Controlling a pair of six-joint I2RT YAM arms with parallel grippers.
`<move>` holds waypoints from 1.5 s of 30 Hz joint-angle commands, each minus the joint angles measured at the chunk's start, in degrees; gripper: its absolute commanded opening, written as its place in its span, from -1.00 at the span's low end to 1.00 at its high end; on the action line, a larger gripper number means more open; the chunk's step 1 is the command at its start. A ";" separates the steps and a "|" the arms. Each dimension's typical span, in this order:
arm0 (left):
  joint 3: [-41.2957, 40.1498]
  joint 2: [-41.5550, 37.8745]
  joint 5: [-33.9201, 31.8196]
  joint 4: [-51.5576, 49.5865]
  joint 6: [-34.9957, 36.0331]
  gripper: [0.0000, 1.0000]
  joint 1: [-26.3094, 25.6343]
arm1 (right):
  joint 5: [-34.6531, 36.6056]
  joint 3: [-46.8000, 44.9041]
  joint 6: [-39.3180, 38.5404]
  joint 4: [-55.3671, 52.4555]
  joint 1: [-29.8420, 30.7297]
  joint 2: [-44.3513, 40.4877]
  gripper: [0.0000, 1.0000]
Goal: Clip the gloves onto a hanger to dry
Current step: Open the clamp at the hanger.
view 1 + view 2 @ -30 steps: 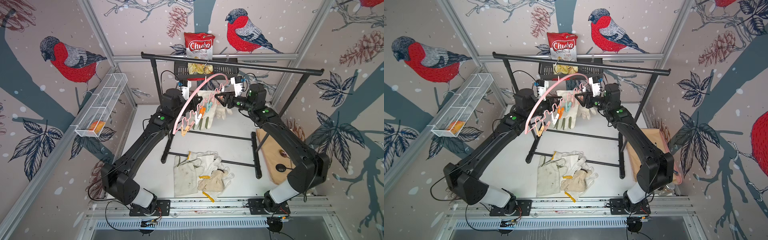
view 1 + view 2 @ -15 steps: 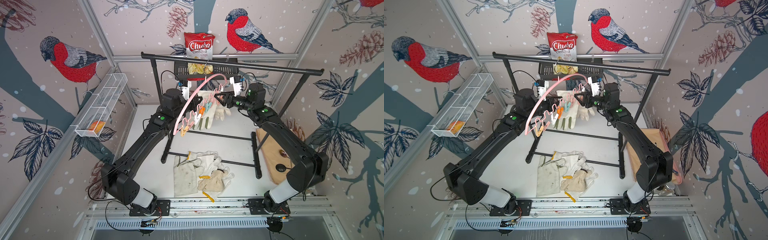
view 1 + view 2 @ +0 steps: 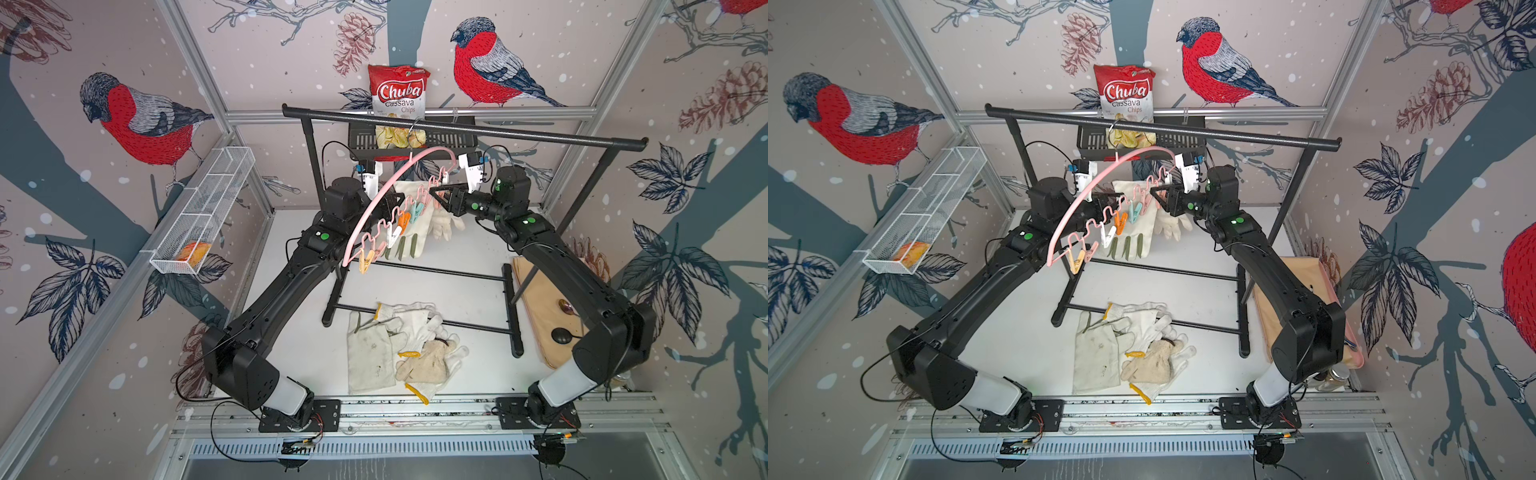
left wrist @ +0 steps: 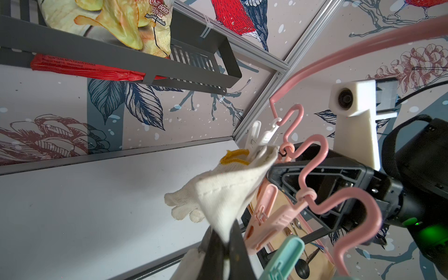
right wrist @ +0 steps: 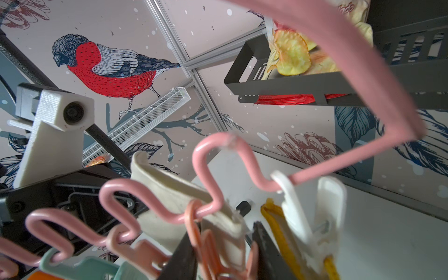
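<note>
Off-white glove (image 4: 228, 194) raised to hanger (image 3: 374, 208) for pegging.
Left end effector (image 4: 225, 244) clamped its cuff beside the pink peg (image 5: 206, 244); right end effector (image 5: 223, 242) straddled that peg, grip unclear.

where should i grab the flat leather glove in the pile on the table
Pinch the leather glove at its wide cuff edge, coming straight down from the near, left side. That end lies flat and bare on the table, while the knit gloves overlap its right side.
</note>
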 commanded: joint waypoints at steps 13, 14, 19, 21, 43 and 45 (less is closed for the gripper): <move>-1.52 -0.25 5.09 -3.04 6.01 -1.00 -0.17 | -0.53 1.66 -2.42 -2.13 -0.44 -1.03 -0.43; -1.58 -0.01 5.74 -3.97 6.95 -1.00 -0.18 | -0.63 1.80 -2.47 -2.23 -0.51 -1.13 -0.43; -2.13 1.26 7.99 -6.68 11.64 -1.00 -0.18 | -0.82 1.67 -2.52 -2.19 -0.97 -1.80 -0.43; -1.94 1.92 8.54 -7.26 13.12 -1.00 -0.12 | -0.91 1.56 -2.47 -2.11 -1.06 -1.91 -0.44; 2.53 8.57 18.31 -4.53 18.20 -1.00 0.41 | -1.99 1.58 -2.51 -1.66 -1.28 -2.10 -0.44; 2.76 8.49 16.81 -5.12 18.21 -1.00 0.74 | -1.97 1.71 -2.42 -1.57 -1.37 -2.05 -0.44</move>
